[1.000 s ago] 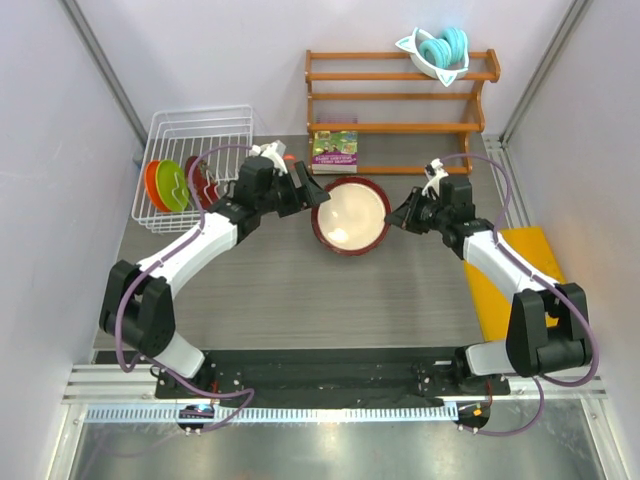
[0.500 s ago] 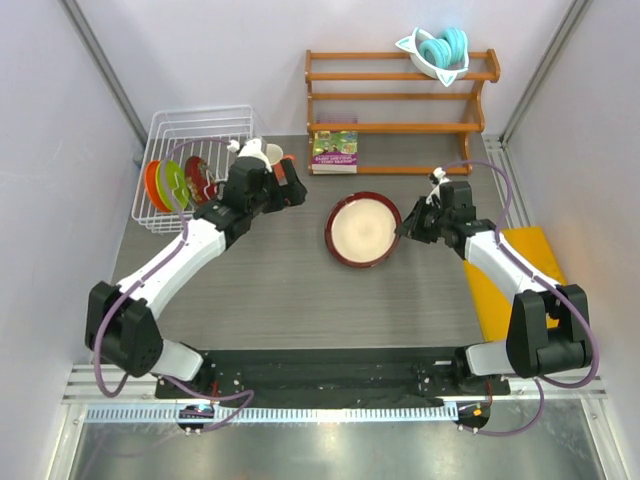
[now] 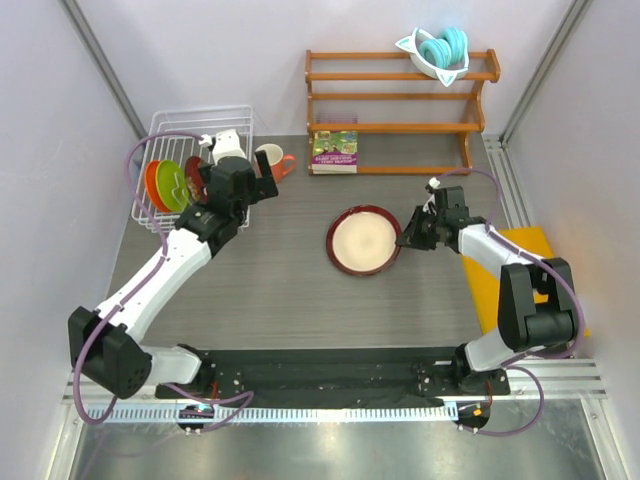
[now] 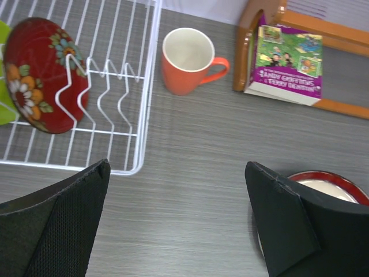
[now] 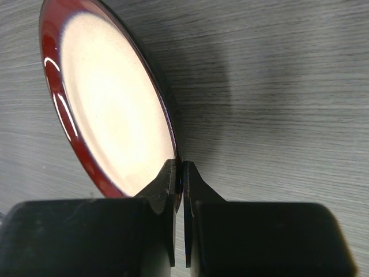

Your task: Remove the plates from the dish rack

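One dark red plate point(image 3: 362, 241) is out, our right jaws clamped on its rim; three plates point(image 3: 172, 185) stand in the dish rack point(image 3: 200, 111), our left jaws apart.

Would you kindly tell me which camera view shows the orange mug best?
The left wrist view: the mug stands close and upright, its empty inside and its handle, turned toward the book, plain to see. The top view shows it small beside the dish rack. The right wrist view does not show it.
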Tool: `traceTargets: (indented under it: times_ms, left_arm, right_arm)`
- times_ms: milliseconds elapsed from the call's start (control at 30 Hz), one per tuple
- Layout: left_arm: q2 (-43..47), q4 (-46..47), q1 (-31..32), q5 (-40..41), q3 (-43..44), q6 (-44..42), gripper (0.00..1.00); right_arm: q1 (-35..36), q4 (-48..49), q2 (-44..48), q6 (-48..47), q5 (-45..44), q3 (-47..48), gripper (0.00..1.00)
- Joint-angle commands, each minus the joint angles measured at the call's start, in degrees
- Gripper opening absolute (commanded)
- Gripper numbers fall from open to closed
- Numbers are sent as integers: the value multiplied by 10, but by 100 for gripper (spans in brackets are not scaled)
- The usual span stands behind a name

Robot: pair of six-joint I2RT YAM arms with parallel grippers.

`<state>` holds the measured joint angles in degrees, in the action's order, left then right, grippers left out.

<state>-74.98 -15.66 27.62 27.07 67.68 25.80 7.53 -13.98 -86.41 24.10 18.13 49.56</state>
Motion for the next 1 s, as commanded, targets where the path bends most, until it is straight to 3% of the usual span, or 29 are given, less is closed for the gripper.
traceTargets:
  times_ms: [0, 267, 333, 500, 567, 633, 767, 967]
  left_arm:
    - [-2, -2, -12, 49, 9, -18, 99]
    - [-20, -6, -46, 54, 18, -16, 99]
    - [-14, 6, -51, 70, 6, -15, 99]
    - [-14, 22, -77, 65, -10, -18, 99]
    - [-23, 20, -85, 62, -7, -18, 99]
    - [-30, 23, -99, 57, -7, -18, 100]
    - [-54, 38, -127, 62, -5, -25, 99]
    - [-120, 58, -155, 136, 24, -50, 99]
  right_arm:
    - [-1, 42, -5, 10, 33, 25, 1]
    - [0, 1, -54, 8, -19, 33, 1]
    - [-1, -17, -66, 5, -34, 40, 6]
    - [-1, -31, -76, 9, -95, 46, 33]
    - [-1, -30, -74, 10, -107, 44, 36]
    - [-1, -31, -68, 13, -122, 42, 52]
    - [-1, -32, -38, 13, -143, 39, 54]
    - [-1, -49, 21, -3, -145, 49, 61]
